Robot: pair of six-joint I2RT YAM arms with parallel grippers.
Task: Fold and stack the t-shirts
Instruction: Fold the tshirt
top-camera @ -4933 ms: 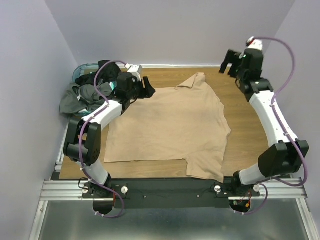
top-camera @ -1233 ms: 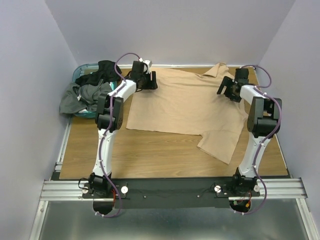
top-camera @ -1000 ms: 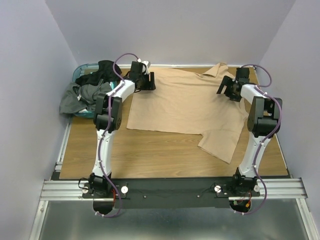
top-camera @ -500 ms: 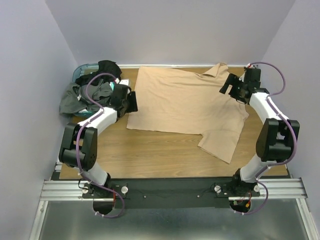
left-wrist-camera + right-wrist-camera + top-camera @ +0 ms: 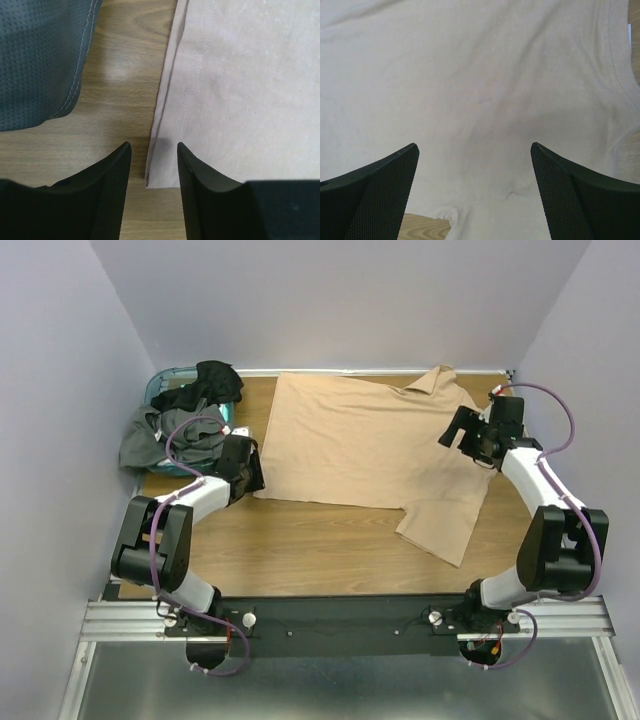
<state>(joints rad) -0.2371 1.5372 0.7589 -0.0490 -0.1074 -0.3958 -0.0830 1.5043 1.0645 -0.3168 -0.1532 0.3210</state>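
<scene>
Top external: tan t-shirt [image 5: 370, 445] lies spread flat on the table [image 5: 300, 540], far middle. No fold made, nothing stacked. Left gripper [image 5: 154, 150] jaws partly apart, straddling the shirt's near-left hem corner, not visibly pinching. Right gripper [image 5: 475, 150] jaws wide apart over cloth near the collar. Teal basket [image 5: 160, 378], far-left corner, holds dark grey t-shirt [image 5: 165, 435] and black t-shirt [image 5: 212, 380], heaped over its rim.

The spread shirt [image 5: 370, 445] lies on the table [image 5: 300, 550], collar [image 5: 435, 380] far right. Left of it a heap of shirts [image 5: 165, 435] sits in the basket [image 5: 163, 377] in the far corner. My left gripper [image 5: 152, 150] is at the spread shirt's near left corner, my right gripper [image 5: 458, 430] above its right side.
</scene>
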